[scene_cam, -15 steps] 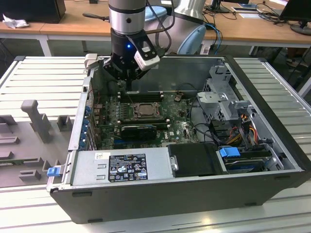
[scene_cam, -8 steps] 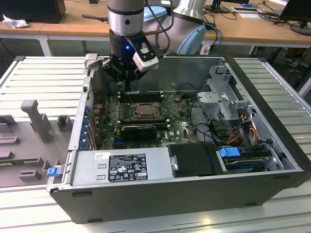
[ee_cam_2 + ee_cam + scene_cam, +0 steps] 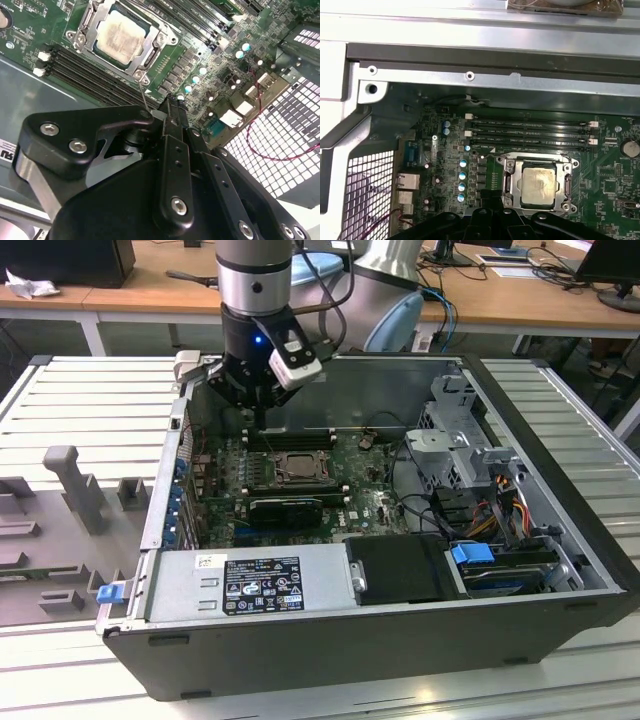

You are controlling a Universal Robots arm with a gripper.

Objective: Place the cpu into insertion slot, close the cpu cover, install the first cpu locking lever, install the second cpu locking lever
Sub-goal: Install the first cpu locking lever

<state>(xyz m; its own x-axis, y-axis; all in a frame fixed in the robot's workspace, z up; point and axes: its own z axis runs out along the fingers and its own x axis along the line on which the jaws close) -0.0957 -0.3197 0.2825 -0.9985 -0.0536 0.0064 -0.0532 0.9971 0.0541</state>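
Silvery-grey and smeared, the cpu (image 3: 538, 186) already lies seated in the insertion slot (image 3: 509, 165) of the green motherboard (image 3: 610, 175), with the cpu cover (image 3: 90, 20) folded down around it as a silvery frame. In both wrist views my gripper (image 3: 167, 112) hangs above the board, its fingers pressed together on nothing. In the exterior view the socket sits at about five o'clock from it, well below. I judge the chip light, stiff and fragile underneath; only its edges should be touched. A thin wire locking lever (image 3: 144, 97) runs from the socket corner toward my fingertips, springy and slippery, best taken at its free end.
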